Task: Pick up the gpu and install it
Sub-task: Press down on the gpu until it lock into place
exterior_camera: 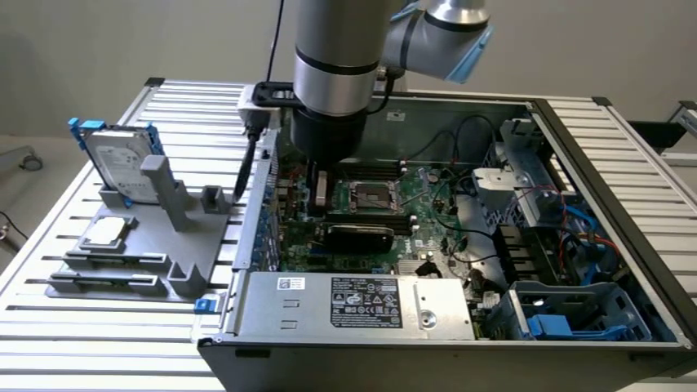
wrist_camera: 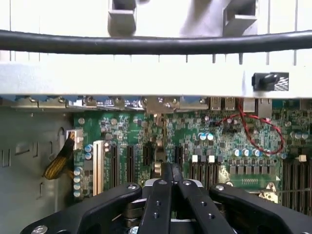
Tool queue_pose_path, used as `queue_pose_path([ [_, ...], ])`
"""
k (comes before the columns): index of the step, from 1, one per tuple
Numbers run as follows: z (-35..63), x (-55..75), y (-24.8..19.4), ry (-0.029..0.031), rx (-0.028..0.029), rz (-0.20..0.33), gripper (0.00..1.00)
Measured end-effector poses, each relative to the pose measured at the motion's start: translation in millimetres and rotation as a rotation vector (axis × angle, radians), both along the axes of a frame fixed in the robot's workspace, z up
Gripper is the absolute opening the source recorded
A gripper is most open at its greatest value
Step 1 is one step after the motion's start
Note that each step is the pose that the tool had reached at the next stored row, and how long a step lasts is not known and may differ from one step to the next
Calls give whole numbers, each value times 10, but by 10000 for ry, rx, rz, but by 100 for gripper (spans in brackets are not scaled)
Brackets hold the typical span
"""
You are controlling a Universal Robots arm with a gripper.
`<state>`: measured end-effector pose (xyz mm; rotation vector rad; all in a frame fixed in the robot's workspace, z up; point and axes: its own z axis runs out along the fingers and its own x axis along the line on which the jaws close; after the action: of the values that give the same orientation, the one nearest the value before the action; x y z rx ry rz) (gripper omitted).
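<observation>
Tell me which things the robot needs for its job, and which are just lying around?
For the job: hand, gpu, motherboard in the open computer case.
Just lying about: hard drive, processor chip, grey stand holding them.

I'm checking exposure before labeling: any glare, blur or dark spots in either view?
Exterior view: even light, arm shading the motherboard beneath. Wrist view: pale table slats washed out bright, cable and gripper close and soft, board sharper.

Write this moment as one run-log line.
end effector: shut, low over motherboard | gpu: on motherboard, inside case
</observation>
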<state>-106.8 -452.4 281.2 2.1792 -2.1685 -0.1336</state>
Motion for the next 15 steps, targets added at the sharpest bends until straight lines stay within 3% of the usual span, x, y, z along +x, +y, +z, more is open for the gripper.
queue_pose_path([
  [2, 0, -17, 0, 184, -1, -2, 11],
  [4, 3, -32, 0, 294, -14, -1, 11],
  [8, 5, -55, 0, 392, -89, -1, 11],
  [13, 11, -84, 0, 470, -277, -5, 11],
  [15, 17, -91, -1, 512, -326, -4, 11],
])
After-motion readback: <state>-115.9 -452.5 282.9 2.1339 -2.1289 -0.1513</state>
